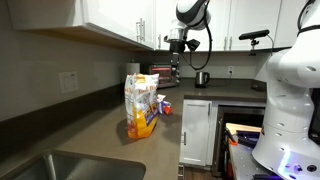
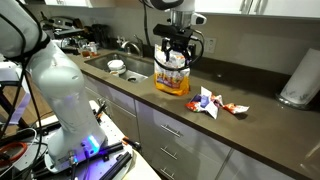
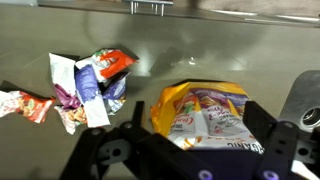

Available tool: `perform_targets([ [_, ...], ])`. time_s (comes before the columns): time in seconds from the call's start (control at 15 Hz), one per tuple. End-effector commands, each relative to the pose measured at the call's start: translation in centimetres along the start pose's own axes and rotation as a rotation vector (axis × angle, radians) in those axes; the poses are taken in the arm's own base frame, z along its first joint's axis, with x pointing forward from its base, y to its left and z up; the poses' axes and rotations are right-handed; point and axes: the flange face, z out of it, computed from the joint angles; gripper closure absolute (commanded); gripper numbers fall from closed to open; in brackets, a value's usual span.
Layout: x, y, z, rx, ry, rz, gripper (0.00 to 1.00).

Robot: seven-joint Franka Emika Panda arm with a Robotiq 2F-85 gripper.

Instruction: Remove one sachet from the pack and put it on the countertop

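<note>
The pack (image 2: 172,78) stands upright on the grey-brown countertop (image 2: 250,125); it also shows in an exterior view (image 1: 140,105). In the wrist view its open crinkled top (image 3: 205,118) lies right below me. My gripper (image 3: 197,106) is open, one finger on each side of the pack's top, and nothing shows between them but the pack. In an exterior view the gripper (image 2: 175,52) hangs at the pack's upper edge. Several loose sachets (image 3: 100,78) lie on the countertop beside the pack and show in both exterior views (image 2: 210,100) (image 1: 163,105).
A steel sink (image 2: 138,68) with a white bowl (image 2: 116,66) in it lies past the pack. A white paper-towel roll (image 2: 300,78) stands against the backsplash. A kettle (image 1: 202,78) sits at the far end. Wall cabinets (image 1: 120,20) hang overhead.
</note>
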Motion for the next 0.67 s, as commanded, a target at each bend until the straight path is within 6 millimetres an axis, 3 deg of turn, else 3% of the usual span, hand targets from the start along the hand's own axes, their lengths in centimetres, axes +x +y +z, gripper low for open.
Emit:
perform_targets([
  [0.0, 2.4, -2.2, 2.7, 0.045, -0.033, -0.044, 0.00],
  [0.2, 4.6, -4.1, 3.1, 0.022, -0.063, -0.092, 0.00],
  [0.6, 7.2, -5.1, 0.0, -0.074, -0.075, -0.155, 0.00],
])
